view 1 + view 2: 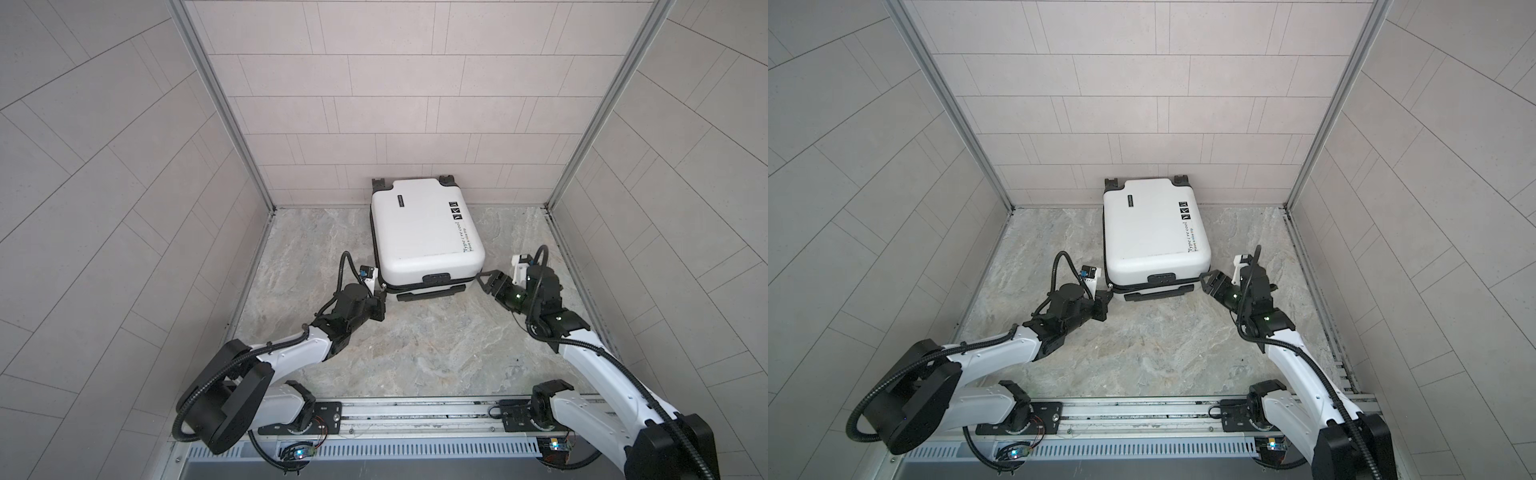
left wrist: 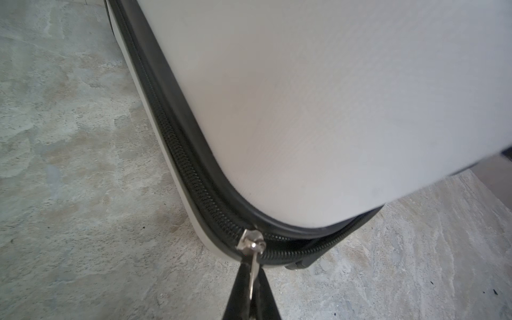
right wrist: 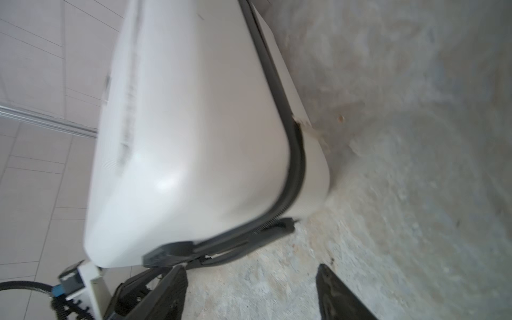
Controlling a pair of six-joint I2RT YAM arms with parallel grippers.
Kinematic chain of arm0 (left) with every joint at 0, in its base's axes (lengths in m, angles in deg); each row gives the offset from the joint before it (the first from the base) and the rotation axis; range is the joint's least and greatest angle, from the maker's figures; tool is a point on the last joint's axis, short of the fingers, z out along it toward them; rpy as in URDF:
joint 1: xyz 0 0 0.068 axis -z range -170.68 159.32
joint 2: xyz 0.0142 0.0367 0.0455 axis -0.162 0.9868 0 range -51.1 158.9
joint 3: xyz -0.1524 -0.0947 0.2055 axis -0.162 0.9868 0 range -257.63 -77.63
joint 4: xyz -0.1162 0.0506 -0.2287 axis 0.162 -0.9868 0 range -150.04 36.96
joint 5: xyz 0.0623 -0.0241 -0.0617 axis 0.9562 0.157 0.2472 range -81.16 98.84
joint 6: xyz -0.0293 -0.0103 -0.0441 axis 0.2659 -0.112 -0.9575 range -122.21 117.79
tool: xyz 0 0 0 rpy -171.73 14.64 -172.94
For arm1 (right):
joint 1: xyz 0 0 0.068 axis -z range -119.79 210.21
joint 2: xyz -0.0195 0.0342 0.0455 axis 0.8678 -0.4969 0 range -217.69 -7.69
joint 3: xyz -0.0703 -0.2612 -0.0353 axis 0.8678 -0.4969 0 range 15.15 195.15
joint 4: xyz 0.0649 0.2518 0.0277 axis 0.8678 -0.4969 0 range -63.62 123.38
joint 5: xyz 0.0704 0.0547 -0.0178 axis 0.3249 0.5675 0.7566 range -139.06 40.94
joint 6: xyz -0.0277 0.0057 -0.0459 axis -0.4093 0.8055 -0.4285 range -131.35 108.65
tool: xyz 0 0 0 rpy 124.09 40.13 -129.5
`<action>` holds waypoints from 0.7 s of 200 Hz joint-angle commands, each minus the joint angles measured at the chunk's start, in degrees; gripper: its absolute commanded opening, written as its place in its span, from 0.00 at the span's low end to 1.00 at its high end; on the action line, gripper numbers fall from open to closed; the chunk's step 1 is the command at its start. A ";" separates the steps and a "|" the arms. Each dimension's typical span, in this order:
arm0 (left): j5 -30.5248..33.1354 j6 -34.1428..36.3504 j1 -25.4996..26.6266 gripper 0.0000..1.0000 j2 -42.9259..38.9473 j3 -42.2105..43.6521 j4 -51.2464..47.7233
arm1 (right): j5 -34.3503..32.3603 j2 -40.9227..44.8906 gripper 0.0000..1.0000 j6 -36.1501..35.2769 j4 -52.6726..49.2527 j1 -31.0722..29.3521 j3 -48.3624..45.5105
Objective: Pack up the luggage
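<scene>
The left arm [image 1: 286,353] reaches forward and low, elbow bent and wrist turned inward, and the left gripper [image 1: 380,291] has its fingers [image 2: 239,293] pinched tight on a zipper pull [image 2: 255,273]. The right arm [image 1: 590,361] stretches forward and bends at the wrist, so the right gripper [image 1: 487,279] points toward the middle (its two black fingers stand well apart in the right wrist view).

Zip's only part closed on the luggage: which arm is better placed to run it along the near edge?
Left. The left gripper is shut on the zipper pull at the luggage's near left corner; the right gripper is open beside the near right corner, holding nothing.
</scene>
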 commanded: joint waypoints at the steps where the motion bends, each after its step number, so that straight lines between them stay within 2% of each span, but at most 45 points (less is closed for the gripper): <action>1: 0.70 -0.28 0.60 0.00 -0.46 0.85 2.57 | -6.67 2.04 0.72 7.00 10.48 -4.56 -4.70; 56: -0.09 -0.36 0.69 0.00 -0.18 1.07 2.47 | -14.23 -3.94 0.66 14.11 30.94 -11.99 -12.50; 104: -1.10 -0.91 0.80 0.00 0.72 1.11 3.51 | -15.21 -14.36 0.63 16.44 40.68 -15.94 -9.39; 140: -1.15 -1.26 1.02 0.00 0.47 1.55 3.88 | -15.51 -21.18 0.61 19.52 47.15 -16.09 -8.71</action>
